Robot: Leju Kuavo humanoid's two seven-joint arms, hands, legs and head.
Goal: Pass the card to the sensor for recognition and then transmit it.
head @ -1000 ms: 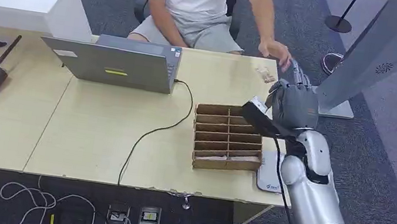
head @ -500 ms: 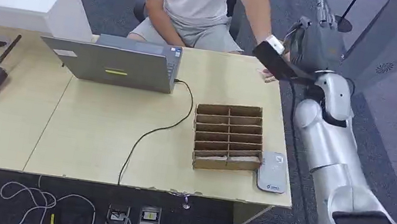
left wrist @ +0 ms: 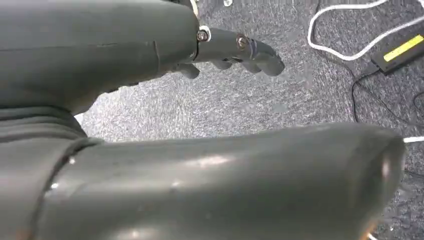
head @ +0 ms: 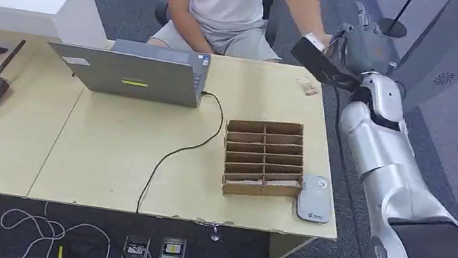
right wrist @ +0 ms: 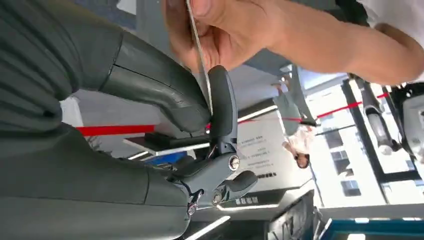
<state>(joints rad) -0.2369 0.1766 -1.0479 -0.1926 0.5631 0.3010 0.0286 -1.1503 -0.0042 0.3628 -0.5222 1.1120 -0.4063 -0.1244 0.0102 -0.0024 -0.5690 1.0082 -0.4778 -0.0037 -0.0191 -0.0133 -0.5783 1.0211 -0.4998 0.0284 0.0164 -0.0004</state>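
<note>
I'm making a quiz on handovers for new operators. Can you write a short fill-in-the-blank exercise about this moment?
1. The right hand pinches a thin ____ between thumb and finger.
2. A person's hand grips the far end of the ____.
3. On the table, the grey sensor pad lies right beside the cardboard ____.
4. The black cable runs across the table to the ____.

Missing words: card; card; organizer; laptop

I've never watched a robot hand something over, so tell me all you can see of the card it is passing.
The card shows edge-on in the right wrist view as a thin, pale, flat sliver. The right robot hand pinches one end between thumb and a dark finger, while a person's hand grips the other end. Its face and print can't be seen.
</note>
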